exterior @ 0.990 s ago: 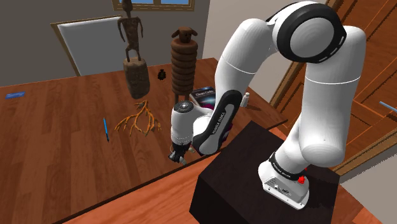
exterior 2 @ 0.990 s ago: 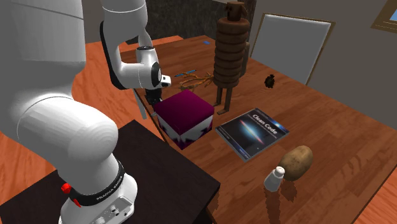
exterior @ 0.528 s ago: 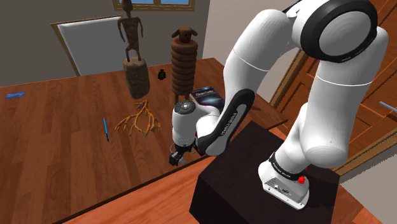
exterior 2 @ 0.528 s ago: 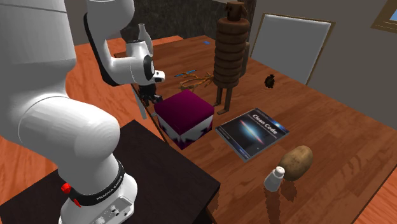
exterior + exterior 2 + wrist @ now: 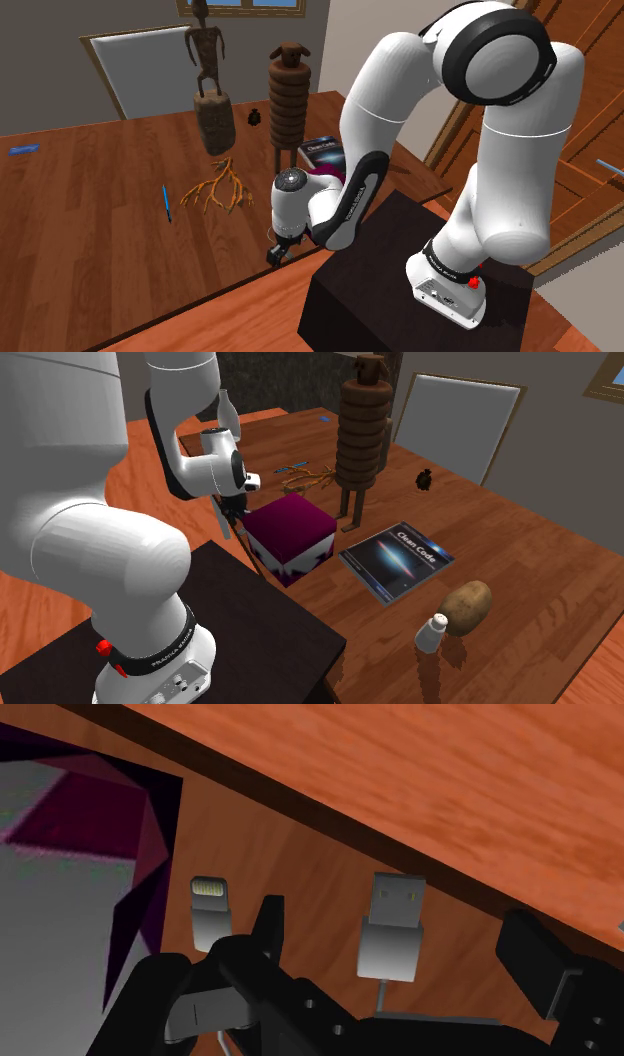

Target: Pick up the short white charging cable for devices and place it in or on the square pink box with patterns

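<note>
Two words, "Clean Code", title the book (image 5: 396, 560) beside the box (image 5: 290, 524)

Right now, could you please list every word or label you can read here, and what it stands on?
"Clean Code": on the cover of the book.
Smaller print on that cover: too blurred to read.
Lettering around the base ring above the stand: too small to read.
Lettering along the forearm: too small to read.

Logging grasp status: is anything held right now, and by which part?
Nothing is held. The white cable lies with its USB plug between the open jaws, untouched.
</note>
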You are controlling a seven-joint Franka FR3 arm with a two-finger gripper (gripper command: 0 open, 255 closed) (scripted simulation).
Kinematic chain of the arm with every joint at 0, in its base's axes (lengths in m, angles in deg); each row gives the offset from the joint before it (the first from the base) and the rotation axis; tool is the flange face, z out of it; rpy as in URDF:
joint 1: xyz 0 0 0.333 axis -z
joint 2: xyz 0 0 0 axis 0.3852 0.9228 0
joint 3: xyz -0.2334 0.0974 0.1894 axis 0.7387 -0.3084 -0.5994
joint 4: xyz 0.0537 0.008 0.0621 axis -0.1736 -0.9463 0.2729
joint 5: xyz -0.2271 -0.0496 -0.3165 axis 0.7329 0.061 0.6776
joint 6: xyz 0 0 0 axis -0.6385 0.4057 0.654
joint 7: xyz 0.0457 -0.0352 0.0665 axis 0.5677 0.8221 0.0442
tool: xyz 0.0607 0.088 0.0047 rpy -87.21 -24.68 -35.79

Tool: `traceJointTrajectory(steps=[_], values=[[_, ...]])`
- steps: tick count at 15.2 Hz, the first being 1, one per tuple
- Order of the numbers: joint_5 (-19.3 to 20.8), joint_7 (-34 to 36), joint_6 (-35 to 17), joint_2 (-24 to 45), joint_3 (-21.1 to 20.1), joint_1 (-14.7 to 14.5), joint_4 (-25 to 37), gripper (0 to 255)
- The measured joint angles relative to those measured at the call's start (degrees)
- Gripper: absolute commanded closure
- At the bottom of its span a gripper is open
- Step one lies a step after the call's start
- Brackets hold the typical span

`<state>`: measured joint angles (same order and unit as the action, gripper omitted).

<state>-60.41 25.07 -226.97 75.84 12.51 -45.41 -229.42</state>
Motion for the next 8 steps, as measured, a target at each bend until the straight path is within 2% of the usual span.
traceJointTrajectory(steps=[5, 6, 8], values=[[0.23, 0.27, -0.28, 0.28, 0.26, -0.28, 0.03, 0], [0.23, 0.27, -0.28, 0.28, 0.26, -0.28, 0.03, 255], [0.26, 0.25, -0.65, -0.07, -0.21, -0.53, 0.08, 255]])
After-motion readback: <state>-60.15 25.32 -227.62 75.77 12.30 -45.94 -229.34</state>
